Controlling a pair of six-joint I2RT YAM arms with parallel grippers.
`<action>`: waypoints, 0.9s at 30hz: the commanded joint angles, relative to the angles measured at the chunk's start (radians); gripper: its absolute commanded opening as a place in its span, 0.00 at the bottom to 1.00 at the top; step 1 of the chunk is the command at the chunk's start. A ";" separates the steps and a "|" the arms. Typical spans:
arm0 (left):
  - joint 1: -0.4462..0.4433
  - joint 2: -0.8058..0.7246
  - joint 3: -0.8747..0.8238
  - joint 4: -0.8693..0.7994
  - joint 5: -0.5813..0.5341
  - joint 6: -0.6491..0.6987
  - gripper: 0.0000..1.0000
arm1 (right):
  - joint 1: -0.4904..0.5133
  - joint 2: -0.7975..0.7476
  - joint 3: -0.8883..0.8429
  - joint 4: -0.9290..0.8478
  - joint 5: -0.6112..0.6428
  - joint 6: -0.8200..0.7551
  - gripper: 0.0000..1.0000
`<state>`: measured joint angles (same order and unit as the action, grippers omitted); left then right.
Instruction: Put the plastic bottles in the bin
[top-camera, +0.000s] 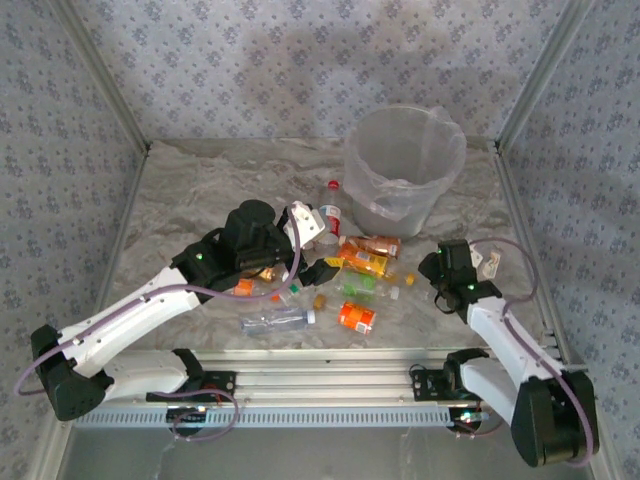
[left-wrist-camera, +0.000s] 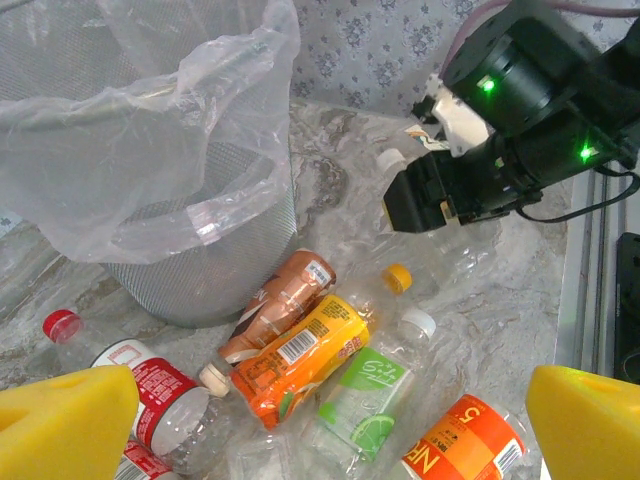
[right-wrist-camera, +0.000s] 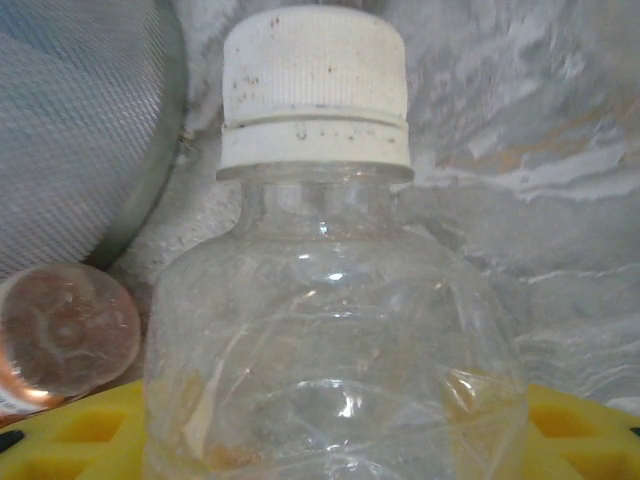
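Bottles (top-camera: 365, 262) lie scattered on the desk (top-camera: 190, 190) in front of the bin (top-camera: 400, 205). Right pincer (right-wrist-camera: 330, 440) straddles a clear white-capped bottle (right-wrist-camera: 330, 330); whether it grips cannot be told. Left pincer (left-wrist-camera: 325, 425) hangs wide over the pile. Next comes a firm hold, then a lift over the rim. Brown bottle (right-wrist-camera: 65, 330) just beside may get nudged.

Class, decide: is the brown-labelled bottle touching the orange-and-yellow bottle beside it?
Touching. The left wrist view shows the brown-labelled bottle lying against the orange-and-yellow bottle, no gap between them.
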<state>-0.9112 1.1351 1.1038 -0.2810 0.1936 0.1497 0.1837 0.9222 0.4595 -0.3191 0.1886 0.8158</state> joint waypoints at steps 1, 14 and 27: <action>-0.008 -0.012 0.005 0.017 0.004 0.001 1.00 | 0.001 -0.089 0.063 -0.072 0.068 -0.102 0.62; -0.008 -0.069 -0.041 0.120 -0.027 -0.100 1.00 | 0.104 -0.176 0.406 -0.162 0.190 -0.347 0.60; -0.008 -0.183 -0.157 0.299 -0.073 -0.198 1.00 | 0.236 0.088 0.800 -0.084 0.214 -0.603 0.59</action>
<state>-0.9119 0.9939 0.9653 -0.0731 0.1455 -0.0074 0.4103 0.9714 1.1801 -0.4366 0.3935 0.2974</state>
